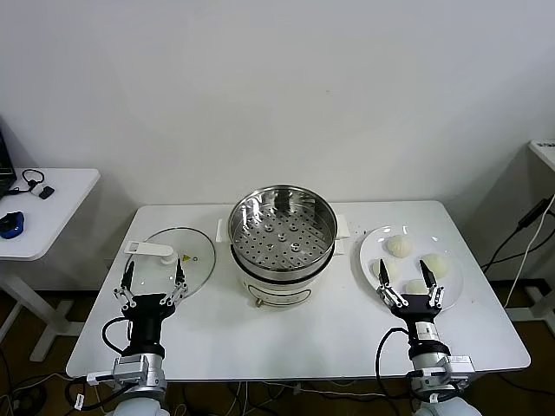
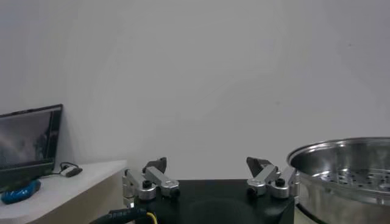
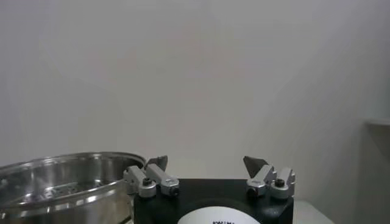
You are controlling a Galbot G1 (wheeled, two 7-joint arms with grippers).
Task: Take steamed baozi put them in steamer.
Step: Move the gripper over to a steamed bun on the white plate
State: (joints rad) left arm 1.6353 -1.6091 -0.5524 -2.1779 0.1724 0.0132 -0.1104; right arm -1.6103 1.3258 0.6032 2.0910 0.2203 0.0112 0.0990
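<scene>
The steamer (image 1: 282,230), a shiny steel pot with a perforated tray and nothing in it, stands mid-table. Several cream-white baozi lie on a white plate (image 1: 368,249) to its right: one at the back (image 1: 399,245), one at the right (image 1: 436,263), one at the left (image 1: 385,269) and one at the front (image 1: 416,285). My right gripper (image 1: 408,279) is open, fingers up, at the plate's near edge, partly hiding the front buns. My left gripper (image 1: 153,276) is open at the glass lid's near edge. The steamer also shows in the left wrist view (image 2: 347,170) and the right wrist view (image 3: 61,182). Both grippers are empty in their own wrist views, the left (image 2: 207,164) and the right (image 3: 206,163).
A flat glass lid (image 1: 186,260) with a white handle (image 1: 149,250) lies left of the steamer. A side table (image 1: 52,208) at far left holds a blue mouse (image 1: 10,224) and a cable. A monitor (image 2: 30,146) shows in the left wrist view. Cables hang at the right (image 1: 525,234).
</scene>
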